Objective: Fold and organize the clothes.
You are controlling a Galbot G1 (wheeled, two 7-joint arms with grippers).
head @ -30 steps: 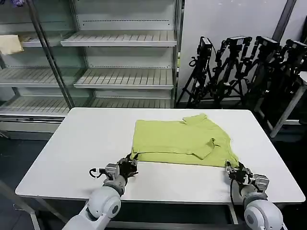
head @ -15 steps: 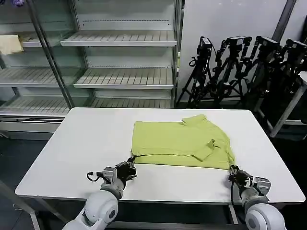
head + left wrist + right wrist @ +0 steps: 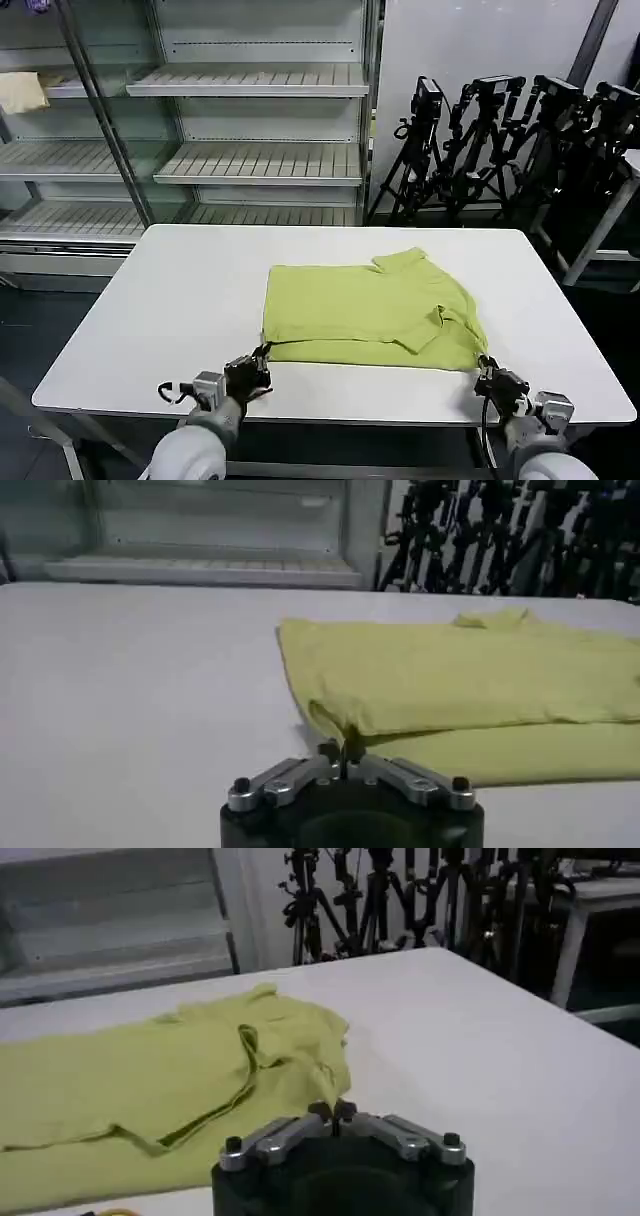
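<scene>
White tabletop [image 3: 150, 310] is seen before empty shelving [image 3: 250, 160] and tripods [image 3: 500, 150]. On it the lime T-shirt [image 3: 370, 315] is spread, partly folded. Its near left corner is clamped by the left pincer [image 3: 258, 362], its near right corner by the right pincer [image 3: 487, 372], both at the tabletop's near edge.

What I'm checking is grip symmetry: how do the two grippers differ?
The left gripper pinches the near left corner of the T-shirt, the right gripper its near right one. Cloth before the left gripper lies flat; before the right gripper it is rumpled. Both are shut, low over the table.
</scene>
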